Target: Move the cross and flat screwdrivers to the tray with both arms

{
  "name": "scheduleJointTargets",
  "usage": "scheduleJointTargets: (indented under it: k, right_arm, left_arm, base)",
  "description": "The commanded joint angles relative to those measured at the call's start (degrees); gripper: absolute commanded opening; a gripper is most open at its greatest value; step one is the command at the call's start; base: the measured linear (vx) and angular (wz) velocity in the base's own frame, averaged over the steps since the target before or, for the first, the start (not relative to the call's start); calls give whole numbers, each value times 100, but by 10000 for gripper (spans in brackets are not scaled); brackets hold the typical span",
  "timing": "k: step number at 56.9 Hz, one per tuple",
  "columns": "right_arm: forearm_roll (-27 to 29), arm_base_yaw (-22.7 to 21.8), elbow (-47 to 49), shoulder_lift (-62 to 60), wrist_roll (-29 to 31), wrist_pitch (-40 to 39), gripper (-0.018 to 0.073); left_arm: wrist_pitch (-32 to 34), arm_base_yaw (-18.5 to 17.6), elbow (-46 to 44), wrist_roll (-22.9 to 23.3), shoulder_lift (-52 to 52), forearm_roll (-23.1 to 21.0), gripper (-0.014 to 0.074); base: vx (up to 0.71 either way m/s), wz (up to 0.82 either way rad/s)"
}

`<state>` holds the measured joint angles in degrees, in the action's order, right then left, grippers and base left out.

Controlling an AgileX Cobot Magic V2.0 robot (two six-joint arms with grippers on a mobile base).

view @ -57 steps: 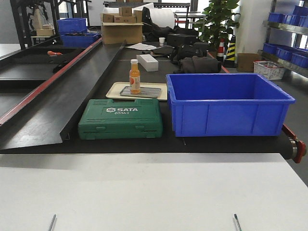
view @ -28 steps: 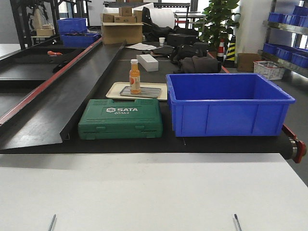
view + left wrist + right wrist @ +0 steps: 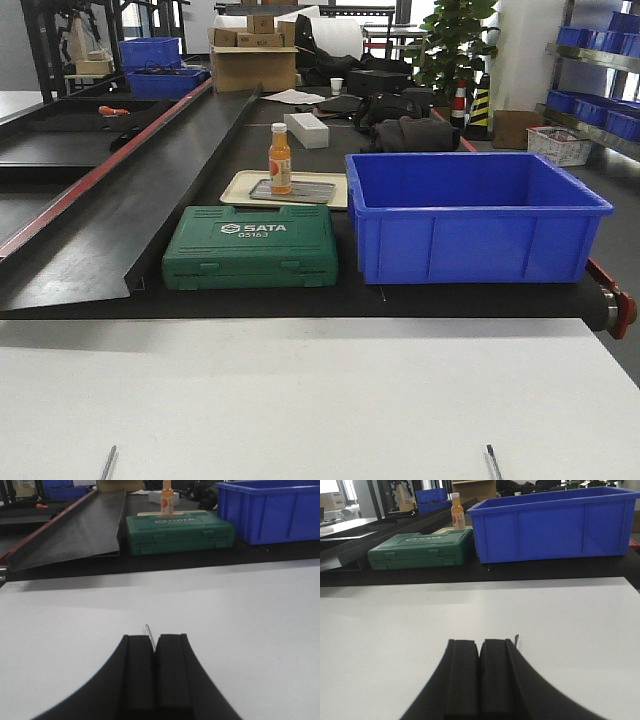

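Left wrist view: my left pincer (image 3: 154,639) was clamped on a screwdriver shaft (image 3: 148,631); the thin steel could slip out. My right pincer (image 3: 480,642) was closed.

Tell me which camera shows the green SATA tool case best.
The exterior front-facing view: the green SATA case sits whole, lid and logo sharp from above. Both wrist views show it whole too, but at a flatter angle, lid foreshortened, logo blurrier.

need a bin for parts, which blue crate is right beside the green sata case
The large blue crate on the black conveyor, immediately right of the green case. The other blue crates sit far back left and on the right-hand shelves.
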<state>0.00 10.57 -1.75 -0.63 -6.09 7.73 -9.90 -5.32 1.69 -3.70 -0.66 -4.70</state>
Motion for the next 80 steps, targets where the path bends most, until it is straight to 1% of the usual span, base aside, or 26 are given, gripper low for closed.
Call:
scheduleJointTargets:
  k: [1, 4, 10, 12, 15, 17, 20, 23, 26, 30, 31, 39, 42, 48, 54, 59, 63, 68, 73, 76, 78, 80]
  right_arm:
    - [-72, -41, -39, -33, 26, -693, -8]
    - [-78, -41, -28, -33, 31, -836, -8]
    - [-78, -41, 74, -33, 31, -1097, -8]
    - [-78, -41, 150, -33, 31, -1109, -8]
    - [-78, -41, 425, -33, 31, -1075, -8]
    - [-78, -41, 644, -28, 45, -1015, -8]
    - [-84, -41, 1029, 14, 58, -915, -8]
    - [-122, -41, 1548, 193, 77, -815, -8]
    - [-136, -41, 2128, 494, 99, -773, -8]
    - [-186, -41, 2919, 1128, 197, -715, -8]
    - [-216, -41, 3082, 1356, 245, -667, -8]
    - [-255, -41, 4558, 2937, 609, -358, -8]
    - [-247, -41, 5027, 3470, 609, -343, -8]
    - [-241, -41, 5469, 4189, 609, -264, -8]
    - [-230, -41, 5563, 4736, 609, -211, -8]
    - [-230, -41, 5557, 5051, 609, -155, -5]
    - [-230, -41, 5557, 5204, 609, -54, 7]
    - [-230, -41, 5557, 5283, 609, 38, 57]
    - [-230, -41, 5557, 5290, 609, 154, 150]
    - [-230, -41, 5557, 5290, 609, 184, 232]
    - [-230, -41, 5557, 5290, 609, 196, 291]
    - [-230, -41, 5557, 5290, 609, 202, 368]
  left_arm:
    - [814, 15, -179, 43, -72, -8, 0]
    - [1077, 15, -215, 38, -72, -8, 0]
    - [1934, 15, -225, 93, -72, -15, 0]
    - [2282, 15, -265, 212, -72, -18, 0]
    - [2399, 15, -412, 482, -72, -35, 0]
    - [2290, 15, -625, 649, -66, -35, 0]
    - [1950, 15, -948, 647, -48, -5, 0]
    - [1636, 15, -1383, 517, 86, 11, 0]
    - [1334, 15, -1809, 271, 340, 11, 0]
    - [990, 15, -2479, 36, 907, 11, 0]
    - [990, 15, -2687, 7, 1116, 11, 0]
    - [457, 15, -3980, 11, 2660, -9, 0]
    - [334, 15, -4352, 11, 3208, -9, 0]
    - [290, 15, -4746, 20, 3998, -14, 0]
    - [364, 15, -4804, 33, 4546, -14, 1]
    - [357, 15, -4804, 33, 4805, -14, 8]
    - [357, 15, -4804, 33, 4944, -14, 30]
    - [352, 15, -4804, 38, 4997, -14, 87]
    - [352, 15, -4804, 38, 4996, -14, 172]
    - [352, 15, -4804, 38, 4996, -14, 230]
    - [344, 15, -4804, 38, 4996, -14, 283]
    - [338, 15, -4804, 44, 4996, -14, 326]
  base:
    - [0, 0]
    - [0, 0]
    - [0, 0]
    - [0, 0]
    - [0, 0]
    - [0, 0]
    - [0, 0]
    - [0, 0]
    - [0, 0]
    - [0, 0]
    - [0, 0]
    - [0, 0]
    - [0, 0]
    - [0, 0]
    - [0, 0]
    - [0, 0]
    - [0, 0]
    - [0, 0]
    - [0, 0]
    - [0, 0]
    - [0, 0]
    - [0, 0]
